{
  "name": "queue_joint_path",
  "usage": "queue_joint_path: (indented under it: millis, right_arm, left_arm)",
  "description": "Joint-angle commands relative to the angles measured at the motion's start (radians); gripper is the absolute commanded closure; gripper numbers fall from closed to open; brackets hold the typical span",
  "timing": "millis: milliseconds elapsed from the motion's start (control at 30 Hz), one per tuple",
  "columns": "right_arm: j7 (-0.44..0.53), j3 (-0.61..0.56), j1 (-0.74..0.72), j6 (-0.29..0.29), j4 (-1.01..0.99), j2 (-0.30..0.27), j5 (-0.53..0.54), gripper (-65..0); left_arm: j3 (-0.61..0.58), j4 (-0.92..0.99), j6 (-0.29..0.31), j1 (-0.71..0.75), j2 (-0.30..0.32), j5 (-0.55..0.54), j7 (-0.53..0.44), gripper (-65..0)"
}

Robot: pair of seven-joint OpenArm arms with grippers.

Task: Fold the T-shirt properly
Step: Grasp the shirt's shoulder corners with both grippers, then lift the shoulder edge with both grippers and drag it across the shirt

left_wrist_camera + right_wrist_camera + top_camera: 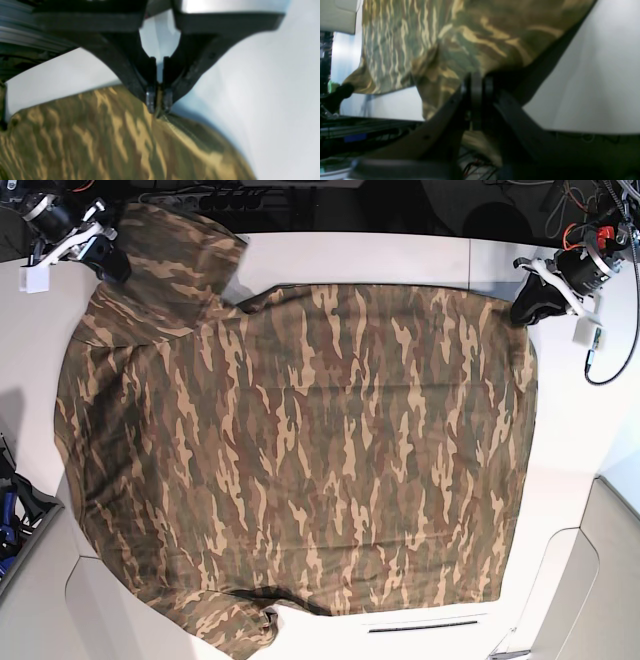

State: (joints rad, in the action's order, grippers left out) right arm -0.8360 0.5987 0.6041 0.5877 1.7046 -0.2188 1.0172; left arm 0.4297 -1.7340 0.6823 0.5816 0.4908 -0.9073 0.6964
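One camouflage T-shirt [300, 450] lay spread across the white table [590, 430], filling the frame's middle. Two grippers worked it: the left gripper [159, 101] pinched its edge at upper right, and the right gripper [477, 83] was clamped on cloth at upper left. Only the base view showed the whole shirt.

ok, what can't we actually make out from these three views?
- T-shirt collar: not seen in any view; in the base view the cloth lies over itself.
- Right gripper in the right wrist view: blurred and dark, the pinched cloth edge is lost between the fingers.
- Left gripper in the base view: too small to show its hold.
- Left wrist view: the shirt is cut off by the bottom edge.
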Motion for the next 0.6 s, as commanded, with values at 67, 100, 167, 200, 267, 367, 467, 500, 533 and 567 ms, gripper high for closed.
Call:
queue_joint_path:
  millis: [67,100,167,200,267,367,467,500,533,567]
  right_arm:
    - [0.013,0.030,0.002,0.013,0.033,-0.011,0.042,0.0]
    - [0.013,0.038,-0.005,0.013,0.037,-0.011,0.046,0.0]
    - [0.013,0.051,-0.037,0.012,0.038,-0.014,0.037,0.0]
    - [0.013,0.056,-0.062,0.012,0.038,-0.015,0.027,0.0]
    - [0.020,0.056,-0.115,0.012,0.038,-0.017,-0.009,0.0]
    - [0.036,0.056,-0.179,0.011,0.037,-0.017,-0.064,0.0]
    - [0.051,0.054,-0.248,0.011,0.035,-0.019,-0.102,0.0]
    - [0.052,0.053,-0.275,0.011,0.033,-0.021,-0.113,0.0]
    - [0.055,0.050,-0.305,0.011,0.028,-0.024,-0.127,0.0]
    - [0.060,0.044,-0.336,0.011,0.021,-0.031,-0.140,0.0]
  left_arm:
    - [0.010,-0.021,0.016,0.001,0.017,-0.016,-0.027,0.0]
    - [0.010,-0.021,0.016,-0.003,0.017,-0.015,-0.030,0.0]
    - [0.010,-0.021,0.016,-0.022,0.017,-0.006,-0.041,0.0]
    - [0.010,-0.021,0.016,-0.039,0.017,0.001,-0.046,0.0]
    - [0.010,-0.021,0.016,-0.074,0.016,0.018,-0.046,0.0]
    - [0.010,-0.018,0.016,-0.113,0.016,0.037,-0.046,0.0]
    - [0.010,-0.007,0.016,-0.145,0.017,0.059,-0.051,0.0]
    - [0.010,0.000,0.016,-0.160,0.017,0.068,-0.058,0.0]
    - [0.010,0.011,0.016,-0.177,0.016,0.077,-0.070,0.0]
    - [0.010,0.025,0.016,-0.194,0.016,0.084,-0.085,0.0]
